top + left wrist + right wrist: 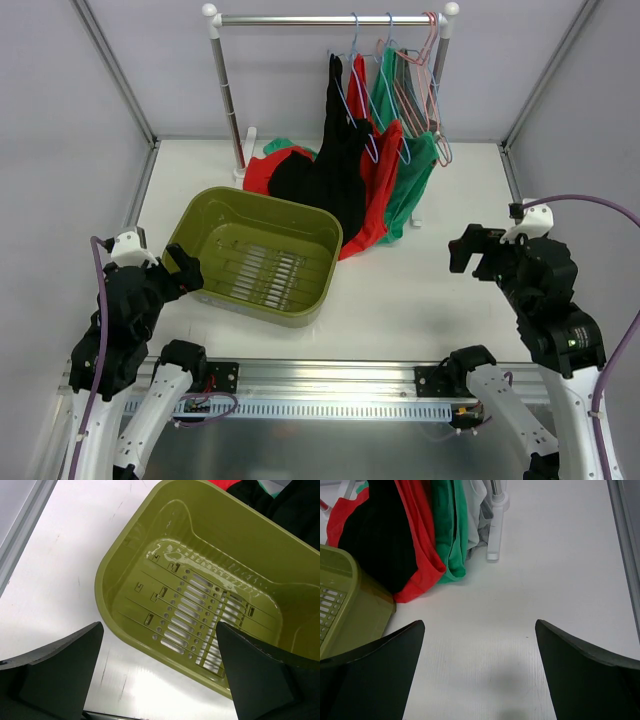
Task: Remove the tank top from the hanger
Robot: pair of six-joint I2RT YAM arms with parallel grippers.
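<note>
The black tank top (338, 160) hangs on a light-blue wire hanger (352, 60) from the rail, its hem reaching the table behind the green tub. It also shows in the right wrist view (377, 535). My left gripper (184, 266) is open and empty, at the tub's near-left corner; in the left wrist view (159, 630) its jaws stand wide over the tub's rim. My right gripper (466, 250) is open and empty above bare table at the right, far from the tank top; the right wrist view (479, 627) shows only table between its jaws.
The green tub (215, 205) stands left of centre. A red top (382, 170) and a green top (415, 170) hang right of the black one, with pink hangers (428, 60) beside them. More red and black cloth (272, 172) lies behind the tub. The rack's posts (228, 100) stand at the back.
</note>
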